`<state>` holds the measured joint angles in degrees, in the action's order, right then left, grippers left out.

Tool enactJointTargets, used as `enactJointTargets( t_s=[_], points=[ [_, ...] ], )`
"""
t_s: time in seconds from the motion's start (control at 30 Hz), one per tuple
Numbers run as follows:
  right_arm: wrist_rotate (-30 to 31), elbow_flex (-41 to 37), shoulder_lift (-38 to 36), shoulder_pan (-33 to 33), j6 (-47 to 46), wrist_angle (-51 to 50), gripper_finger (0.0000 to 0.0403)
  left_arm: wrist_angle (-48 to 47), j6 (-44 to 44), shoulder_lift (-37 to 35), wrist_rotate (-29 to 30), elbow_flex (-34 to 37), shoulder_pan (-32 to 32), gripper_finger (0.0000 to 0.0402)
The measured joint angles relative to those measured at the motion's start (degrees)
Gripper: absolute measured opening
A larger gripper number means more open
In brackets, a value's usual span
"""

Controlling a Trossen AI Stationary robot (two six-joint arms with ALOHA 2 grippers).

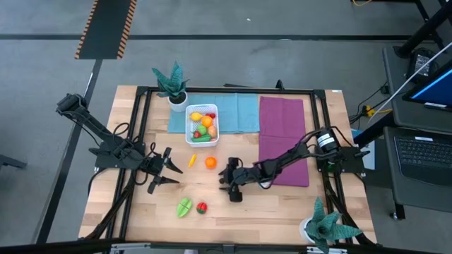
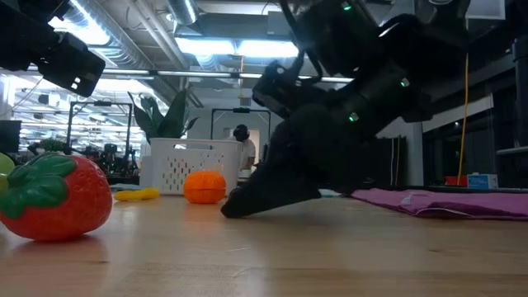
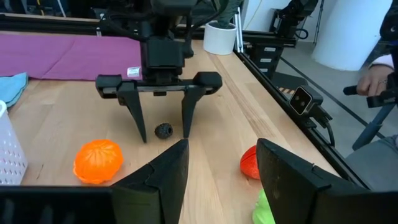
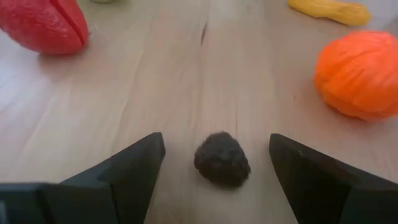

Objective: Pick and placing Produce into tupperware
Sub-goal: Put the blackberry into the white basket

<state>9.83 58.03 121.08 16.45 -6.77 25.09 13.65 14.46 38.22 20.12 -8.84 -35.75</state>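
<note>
White perforated plastic tupperware (image 1: pixel 202 124), square, low-walled: set on blue cloth (image 1: pixel 226 113) near table's far edge; already loaded with several toy pieces in orange, yellow, red and green.

Remaining outside tupperware, on bare wooden tabletop (image 1: pixel 268 208):
- yellow banana-like piece (image 1: pixel 191 160), just in front of tupperware;
- round orange ridged fruit (image 1: pixel 210 163), beside yellow piece;
- small dark bumpy berry (image 4: pixel 222 158), farther forward and right of tupperware, between right gripper's fingers;
- green leafy piece (image 1: pixel 184 207) and red strawberry (image 1: pixel 202 207), well forward of tupperware.

Right gripper (image 3: pixel 159 127): lowered to tabletop, jaws spread wide, straddling dark berry without touching; nothing held.

Left gripper (image 1: pixel 164 171): forward and left of tupperware, fingers partly apart, empty.

Magenta cloth (image 1: pixel 282 134): right of tupperware, bare.

Progress, judged: roughly half done; five pieces left. Step in hand, judged: closing on dark berry.
</note>
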Motion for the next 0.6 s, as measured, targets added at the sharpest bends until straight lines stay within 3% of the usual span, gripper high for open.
enactJointTargets(
  t_s=[0.6],
  points=[
    [-0.70,1.91,0.34,-0.81,-0.19,-5.96,0.0300,-0.07,-0.01,0.00,0.02,0.00,-0.02,0.0179]
  ],
)
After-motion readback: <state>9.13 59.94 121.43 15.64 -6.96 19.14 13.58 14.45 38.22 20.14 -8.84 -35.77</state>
